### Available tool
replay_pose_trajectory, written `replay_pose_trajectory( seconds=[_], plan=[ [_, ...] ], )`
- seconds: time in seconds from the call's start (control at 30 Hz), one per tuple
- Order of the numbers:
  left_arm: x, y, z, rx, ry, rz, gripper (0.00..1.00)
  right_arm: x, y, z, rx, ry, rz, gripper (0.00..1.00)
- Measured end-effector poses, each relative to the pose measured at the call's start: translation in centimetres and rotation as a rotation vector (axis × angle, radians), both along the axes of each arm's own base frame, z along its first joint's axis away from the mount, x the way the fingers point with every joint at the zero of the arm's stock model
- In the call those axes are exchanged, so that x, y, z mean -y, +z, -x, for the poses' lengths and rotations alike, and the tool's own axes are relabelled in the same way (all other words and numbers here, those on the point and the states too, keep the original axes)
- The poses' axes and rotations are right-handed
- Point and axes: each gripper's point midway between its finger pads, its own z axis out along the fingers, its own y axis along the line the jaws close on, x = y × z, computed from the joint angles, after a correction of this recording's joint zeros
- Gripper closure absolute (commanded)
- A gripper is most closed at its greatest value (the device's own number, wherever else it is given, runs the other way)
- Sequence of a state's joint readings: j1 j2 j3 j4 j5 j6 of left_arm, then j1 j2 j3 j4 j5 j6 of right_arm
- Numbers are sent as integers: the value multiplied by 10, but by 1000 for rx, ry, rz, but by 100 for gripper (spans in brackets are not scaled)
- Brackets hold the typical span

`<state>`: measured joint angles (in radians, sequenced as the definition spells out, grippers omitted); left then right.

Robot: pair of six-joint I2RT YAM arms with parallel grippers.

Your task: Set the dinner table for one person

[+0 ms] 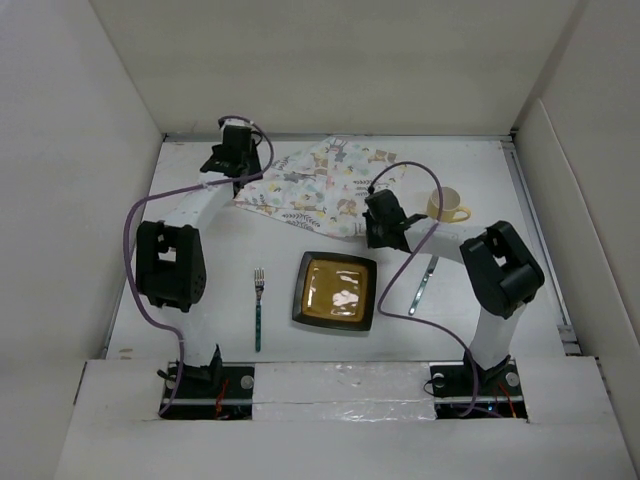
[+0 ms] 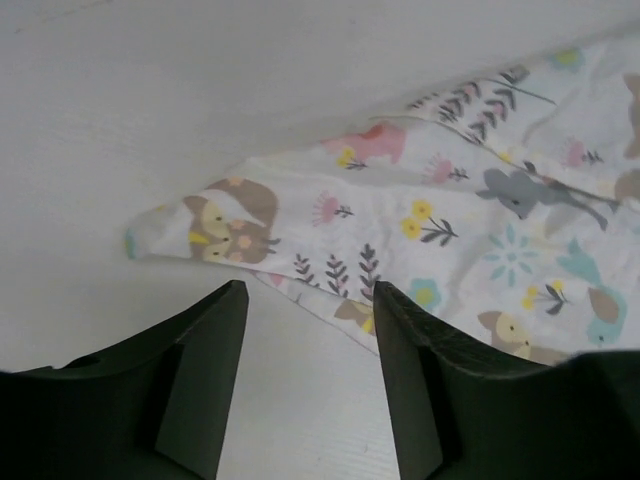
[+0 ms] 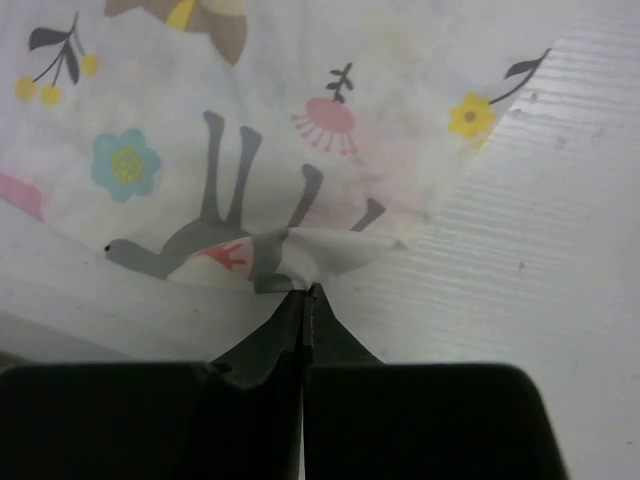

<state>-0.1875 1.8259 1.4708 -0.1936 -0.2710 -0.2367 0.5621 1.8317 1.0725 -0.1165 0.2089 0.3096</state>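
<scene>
Two arms | left fingers [image 2: 195, 380] spread, empty, near placemat [image 2: 450, 210] corner | right fingers [image 3: 265, 345] pinching placemat edge

1. The white matte worktop [image 1: 450, 330] was walled by white panels.
2. A rumpled placemat [image 1: 320, 185] printed with animals and leaves lay at its far middle.
3. A dark square plate [image 1: 336, 291] with an amber centre sat nearer the front, with a fork [image 1: 258, 308] just left of it, tines pointing away.
4. A silver utensil [image 1: 422, 285], partly hidden, lay right of the plate.
5. A yellow mug [image 1: 447, 206] stood beside the placemat's right edge.
</scene>
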Motion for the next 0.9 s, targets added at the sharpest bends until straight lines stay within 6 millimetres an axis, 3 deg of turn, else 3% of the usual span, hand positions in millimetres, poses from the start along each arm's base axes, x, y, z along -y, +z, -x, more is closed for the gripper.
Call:
replay_pose_trajectory(
  seconds=[0.07,0.17,0.27,0.37,0.47,0.57,0.9],
  plan=[
    [29,-2,3,-10,-97,-37,44,8,0,-5,0,-22,0,100],
    [89,-12,6,-25,-279,-72,42,20,1,-7,1,-48,0,100],
    [152,-36,7,-55,-452,-116,41,31,1,0,-2,-63,1,100],
    [194,-68,12,-103,-571,-141,41,36,1,8,-2,-64,0,100],
    [209,-96,17,-154,-634,-138,41,39,0,10,-6,-68,-2,100],
    [209,-109,20,-184,-654,-139,44,43,0,8,-2,-78,-6,100],
    [220,-98,12,-148,-695,-135,51,44,1,6,3,-78,-29,100]
  ],
)
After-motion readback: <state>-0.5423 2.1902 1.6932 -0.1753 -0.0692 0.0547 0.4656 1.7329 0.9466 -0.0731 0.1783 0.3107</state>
